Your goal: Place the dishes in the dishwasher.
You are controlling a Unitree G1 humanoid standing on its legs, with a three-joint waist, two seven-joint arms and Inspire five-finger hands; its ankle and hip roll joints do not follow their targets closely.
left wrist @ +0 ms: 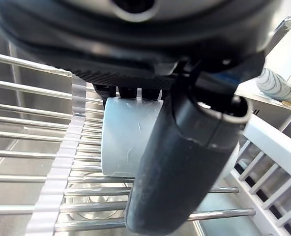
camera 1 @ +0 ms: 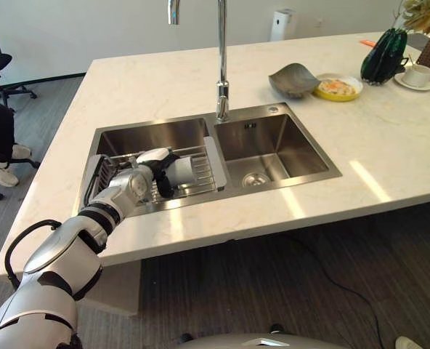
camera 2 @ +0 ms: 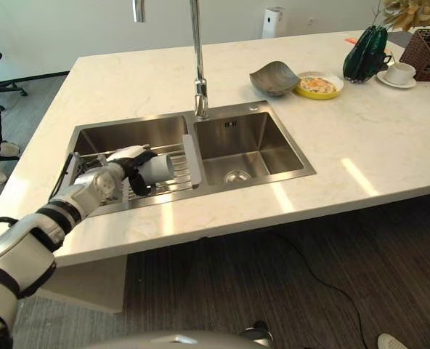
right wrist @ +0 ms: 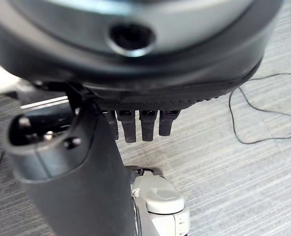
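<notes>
Robot hand reaches round a white cup on the sink rack at the left of the frame.

At left centre of the head views, the left robot hand has fingers and thumb open on either side of a white cup lying on its side on the wire rack across the left basin of the sink. The cup looks light, stiff, smooth and breakable; its barrel suits a wrap grip. Further right, at upper right on the bench, sit a grey bowl and a yellow plate. No writing is readable. The right robot hand hangs over the floor, fingers relaxed, holding nothing.
</notes>
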